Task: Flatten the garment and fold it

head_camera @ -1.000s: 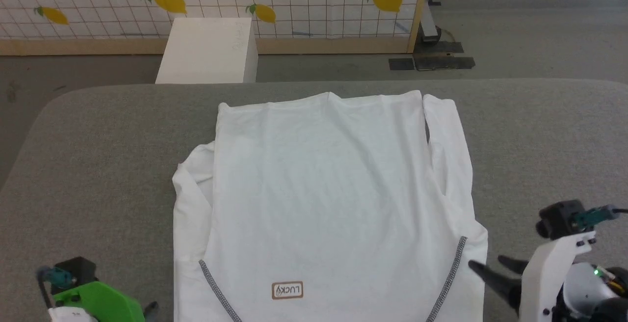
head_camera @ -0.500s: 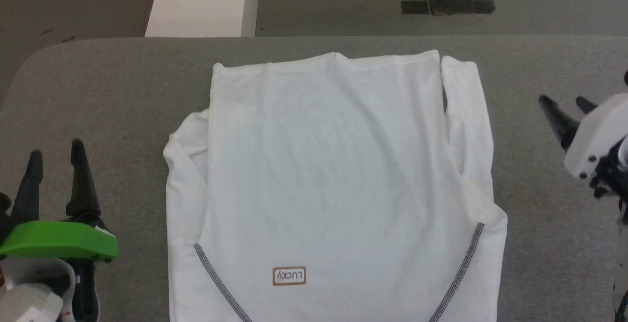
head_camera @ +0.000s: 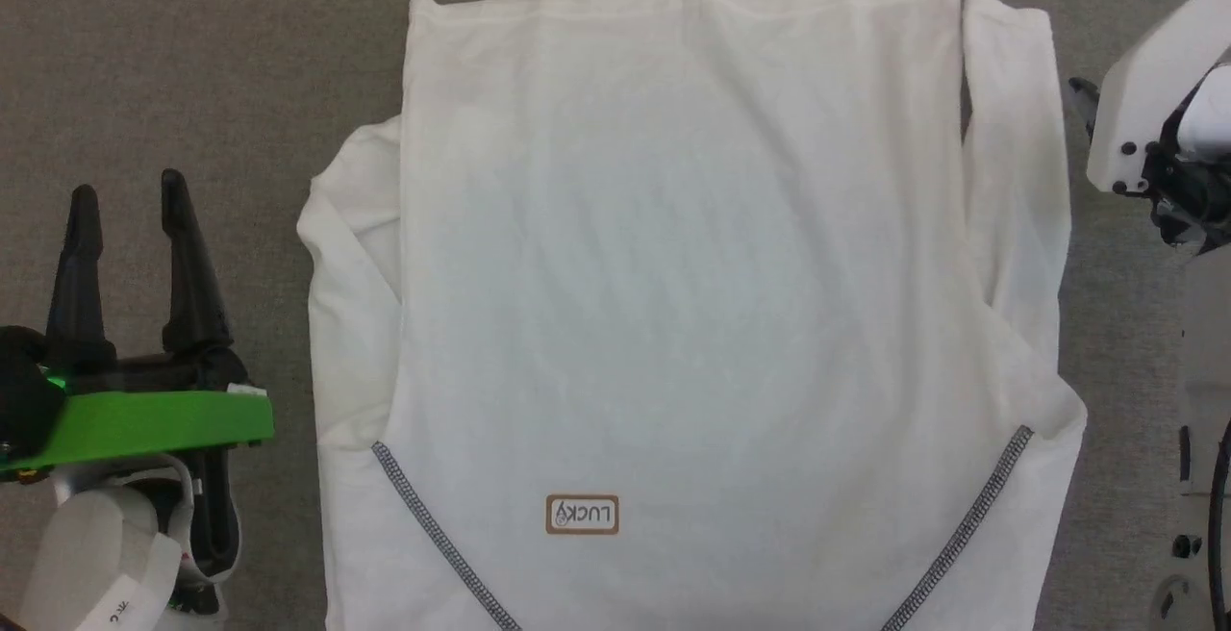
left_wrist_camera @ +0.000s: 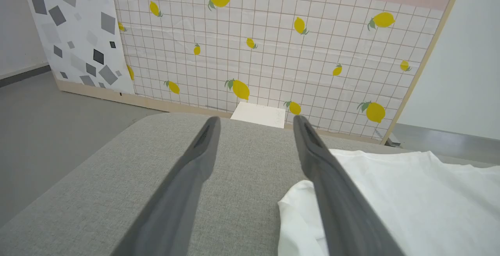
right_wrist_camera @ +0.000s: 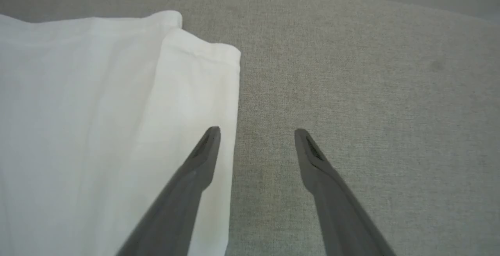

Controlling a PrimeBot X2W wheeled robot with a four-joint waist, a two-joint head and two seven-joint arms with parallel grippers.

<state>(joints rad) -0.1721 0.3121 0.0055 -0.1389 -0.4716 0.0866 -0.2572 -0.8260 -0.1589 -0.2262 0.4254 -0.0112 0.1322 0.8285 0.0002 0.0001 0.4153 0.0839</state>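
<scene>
Okay, garment (head_camera: 673, 275) lies spread across the centre of the head view on the grey fabric-covered table (head_camera: 192, 54), hem at the top of the frame and shoulders running off the bottom edge. Left gripper (head_camera: 129, 187) sits at the left of the frame, just beside the garment's left edge and over bare table. Its two dark fingers are spread wide with nothing between them, and a green housing (head_camera: 144, 424) shows behind them. In the left wrist view one finger overlaps the bunched sleeve edge (left_wrist_camera: 300, 209); contact can't be told. Right gripper (right_wrist_camera: 257, 130) is likewise spread wide and empty. In the right wrist view one finger is over the sleeve's outer edge and the other over bare table, with the cuff end (right_wrist_camera: 203, 53) further up the frame. Its white wrist housing (head_camera: 1144, 92) is at the upper right of the head view, just beside the sleeve.

Beyond the table's far edge, the left wrist view shows a white box (left_wrist_camera: 258, 114), a lemon-print grid panel (left_wrist_camera: 273, 53), a panel with grey patches (left_wrist_camera: 74, 33) and grey floor (left_wrist_camera: 47, 107).

Garment look: white and mostly flat with faint wrinkles. The right-of-frame sleeve (head_camera: 1015, 150) lies straight along the body. The left-of-frame sleeve (head_camera: 351, 256) is tucked partly under and bulges out. Two dark grey zigzag seams (head_camera: 438, 540) run diagonally at the bottom. A tan-bordered label (head_camera: 582, 515) sits lower centre, its text upside down.
</scene>
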